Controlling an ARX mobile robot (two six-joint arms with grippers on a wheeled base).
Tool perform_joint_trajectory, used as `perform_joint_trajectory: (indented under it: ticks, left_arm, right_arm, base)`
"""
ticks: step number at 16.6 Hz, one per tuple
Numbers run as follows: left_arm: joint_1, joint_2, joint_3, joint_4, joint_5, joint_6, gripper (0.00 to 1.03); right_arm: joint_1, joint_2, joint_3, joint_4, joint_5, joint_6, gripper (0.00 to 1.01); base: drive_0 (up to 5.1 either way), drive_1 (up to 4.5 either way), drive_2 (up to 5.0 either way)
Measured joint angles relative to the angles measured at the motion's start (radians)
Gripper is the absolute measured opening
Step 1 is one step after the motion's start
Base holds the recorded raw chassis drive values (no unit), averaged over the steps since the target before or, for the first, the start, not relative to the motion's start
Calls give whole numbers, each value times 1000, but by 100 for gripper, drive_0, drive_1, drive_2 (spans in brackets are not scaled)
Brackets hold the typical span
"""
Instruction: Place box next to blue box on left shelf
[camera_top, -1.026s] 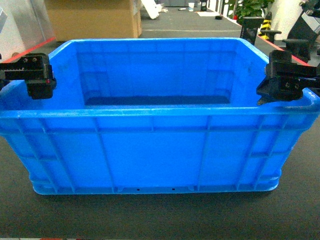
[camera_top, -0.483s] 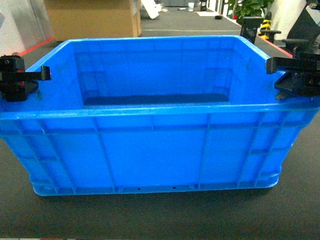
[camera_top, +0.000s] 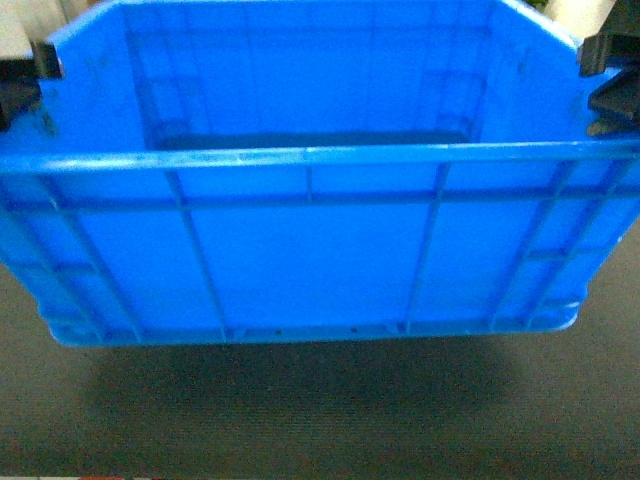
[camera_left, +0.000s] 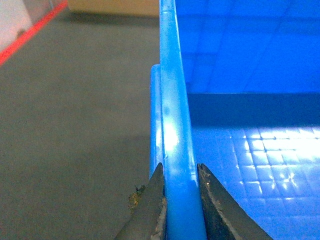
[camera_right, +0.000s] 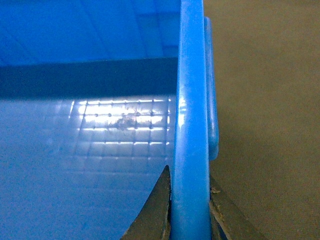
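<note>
Against the head view half a second before, the box stood higher and larger in the frame: its near rim had risen from the middle of the picture to about a third of the way down, and its far rim nearly met the top edge. The cardboard carton, plant and other clutter that had shown behind the box had gone from sight. A dark shadow lay on the grey floor under the box, with a gap of floor showing between shadow and base, so the box seemed lifted clear of the floor, though the head view alone could not settle that. The box also looked slightly tilted, its right end a little higher than its left.

The left gripper was clenched on the left rim of the box, one dark finger outside the wall and the other inside, both pressing the rim. The right gripper was likewise clamped on the right rim, its fingers on either side of the wall. In the head view both grippers showed only as dark shapes at the top corners of the box, higher in the frame than before. The box hung between them, open top upward, its gridded inner floor bare.
</note>
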Motion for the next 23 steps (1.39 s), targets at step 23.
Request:
perform_joint_trajectory:
  ticks: [23]
  left_arm:
    - [-15,-114,-79,83,-2,-2,11]
  right_arm:
    - [12,-128,-110,117,51,-64,10]
  base:
    - [-66,-66,-66]
